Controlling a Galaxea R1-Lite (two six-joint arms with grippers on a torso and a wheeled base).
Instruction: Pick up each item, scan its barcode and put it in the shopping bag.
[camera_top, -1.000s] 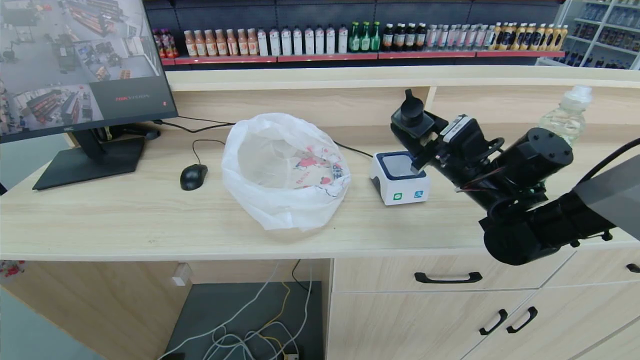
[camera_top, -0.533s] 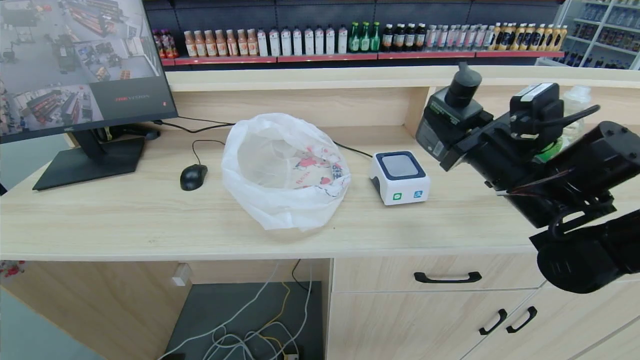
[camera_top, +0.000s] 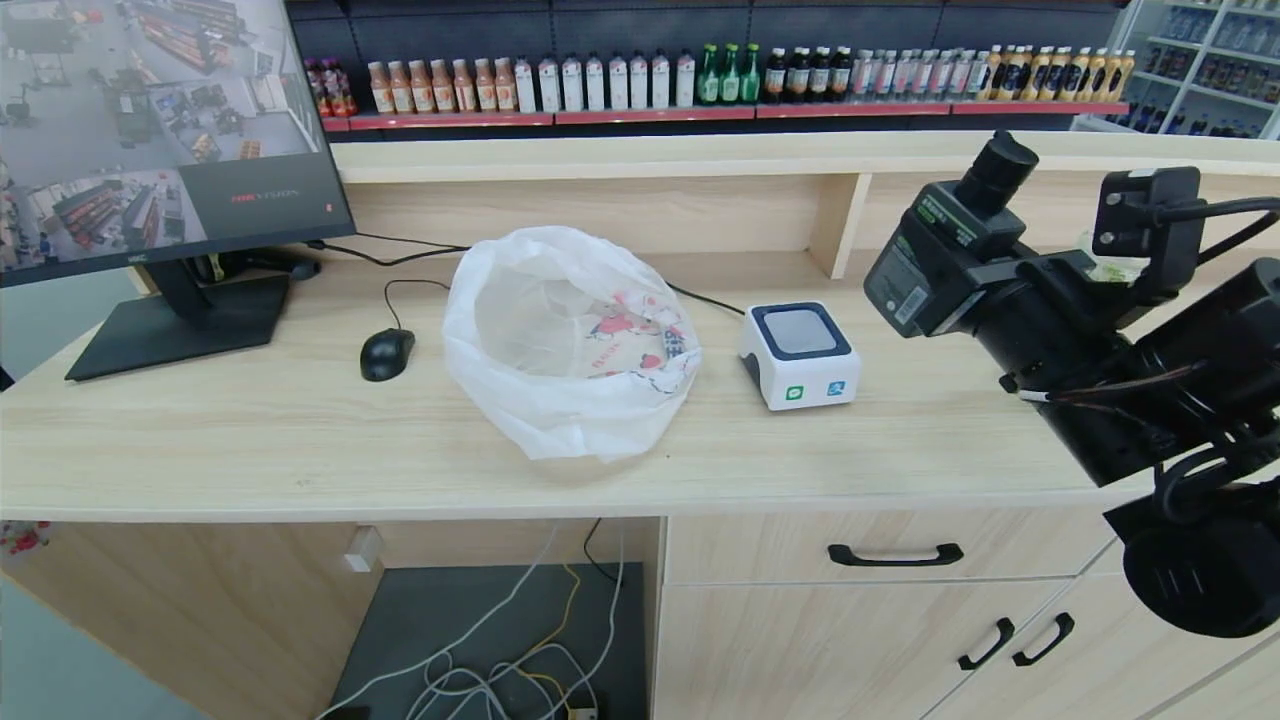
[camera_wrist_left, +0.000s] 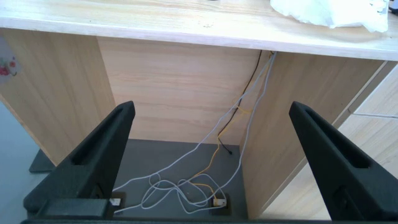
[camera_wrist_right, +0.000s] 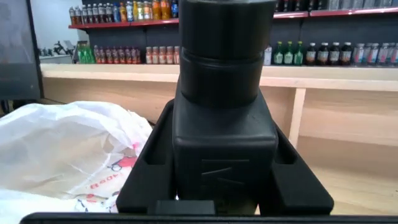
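Light wood table (camera_top: 300, 440), drink shelves (camera_top: 700, 80) behind. Black bottle (camera_top: 935, 250) is held tilted in the air right of the scanner (camera_top: 798, 355), clamped by the right fingers (camera_wrist_right: 152, 165). Shopping bag (camera_top: 570, 340) is set open mid-table. Left fingers (camera_wrist_left: 99, 155) are spread wide, empty, below the table edge.

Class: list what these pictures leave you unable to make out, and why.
- Head view: barcode on the black square plastic bottle, too small to read.
- Right wrist view: bottle's cap, cut off by the edge.
- Head view: floor of the white plastic shopping bag, hidden by its near wall.
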